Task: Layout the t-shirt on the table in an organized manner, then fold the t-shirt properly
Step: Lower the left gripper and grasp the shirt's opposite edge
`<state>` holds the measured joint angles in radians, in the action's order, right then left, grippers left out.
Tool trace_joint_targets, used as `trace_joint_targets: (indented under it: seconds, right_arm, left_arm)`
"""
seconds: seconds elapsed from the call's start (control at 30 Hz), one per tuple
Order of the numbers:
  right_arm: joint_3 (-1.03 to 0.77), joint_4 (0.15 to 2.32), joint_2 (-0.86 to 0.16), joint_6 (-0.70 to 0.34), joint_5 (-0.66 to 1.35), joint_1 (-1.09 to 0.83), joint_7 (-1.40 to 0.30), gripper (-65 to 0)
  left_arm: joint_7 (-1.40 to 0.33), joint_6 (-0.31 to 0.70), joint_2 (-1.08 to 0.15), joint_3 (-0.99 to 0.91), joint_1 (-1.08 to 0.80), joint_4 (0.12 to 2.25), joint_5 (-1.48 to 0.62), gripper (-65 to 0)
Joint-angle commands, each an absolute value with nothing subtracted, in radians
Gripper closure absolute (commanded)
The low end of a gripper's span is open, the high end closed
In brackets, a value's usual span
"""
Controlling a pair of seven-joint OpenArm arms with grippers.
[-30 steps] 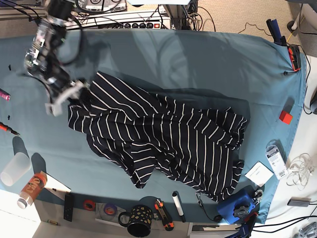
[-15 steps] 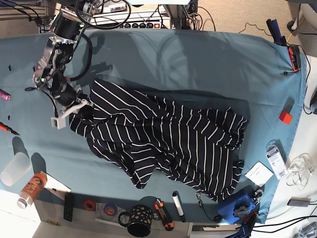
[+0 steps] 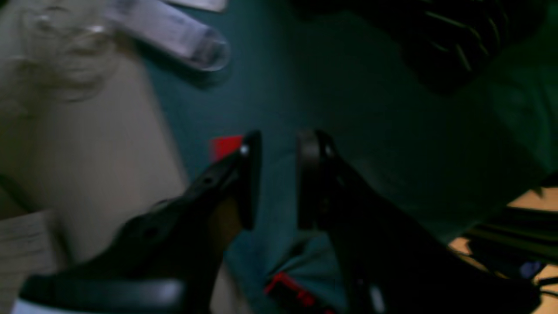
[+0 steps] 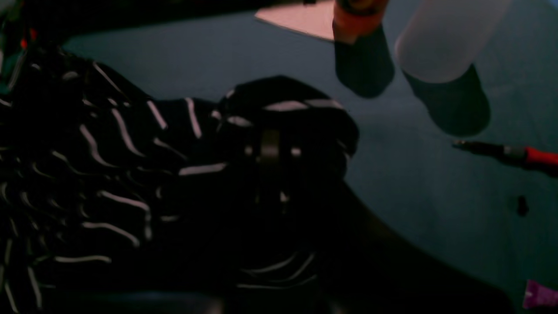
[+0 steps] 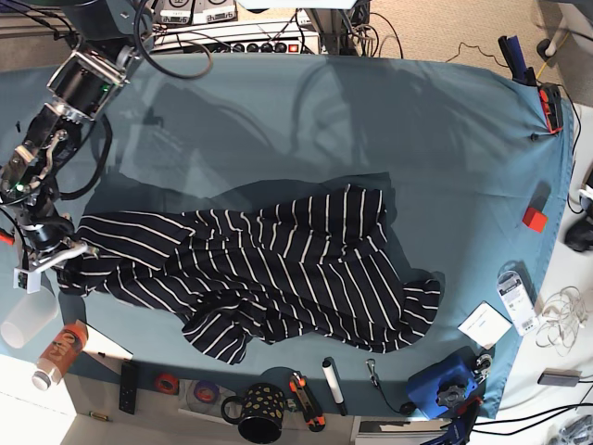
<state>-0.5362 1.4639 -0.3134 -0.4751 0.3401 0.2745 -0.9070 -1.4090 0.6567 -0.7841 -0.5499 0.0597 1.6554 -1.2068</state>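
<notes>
Navy-black soft fabric t-shirt with thin white stripes lies crumpled across the near-centre of the table, a wide surface covered in plain teal-blue cloth. The garment stretches from the left edge region toward the right of centre, with folds bunched along its near side.

Right gripper, at the left of the base view, is closed on the left end of the t-shirt. In the right wrist view the right gripper has its jaws pressed together with striped fabric gathered around and over them. Beyond it in that view stand a translucent white plastic cup and an orange-capped cylindrical bottle, with a red-handled tool lying on the cloth to the right.

Left gripper shows clearly only in the left wrist view. Its jaws stand partly open with a narrow gap between them, and nothing lies in that gap. It hangs above the teal cloth near the table's edge, close to a small red block. A corner of the t-shirt appears at the upper right of that view, well apart from the jaws.
</notes>
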Motion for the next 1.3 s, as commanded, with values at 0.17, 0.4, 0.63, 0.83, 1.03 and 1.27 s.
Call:
trace_joint_targets:
  seconds: [0.17, 0.4, 0.63, 0.83, 1.03, 1.27]
  right_arm:
    - [-0.538, 1.381, -0.347, -0.475, 0.346, 0.296, -0.863, 0.0]
    - [-0.539, 1.376, -0.353, -0.471, 0.316, 0.302, -0.841, 0.0]
    - [-0.538, 1.376, -0.352, -0.473, 0.317, 0.302, -0.864, 0.0]
    - [-0.538, 1.376, -0.352, -0.474, 0.316, 0.301, -0.907, 0.0]
    - [-0.538, 1.376, -0.352, -0.474, 0.316, 0.301, -0.912, 0.0]
    - [-0.538, 1.376, -0.352, -0.474, 0.316, 0.301, -0.913, 0.0]
  left_arm:
    - [-1.388, 0.698, -0.599, -0.559, -0.057, 1.883, -1.223, -12.7]
    - [-1.173, 0.698, -0.392, -0.558, -0.162, 2.01, -1.085, -13.0]
    - [-0.882, 0.698, -0.331, -0.293, -0.161, 2.009, -0.654, -23.4]
    - [-0.755, 0.477, -0.33, -0.041, -0.09, 2.004, -0.292, -27.1]
    - [-0.773, 0.46, -0.33, 0.061, -0.035, 1.921, -0.291, -27.1]
    - [-0.724, 0.382, -0.329, 0.07, 0.014, 1.769, -0.299, -27.1]
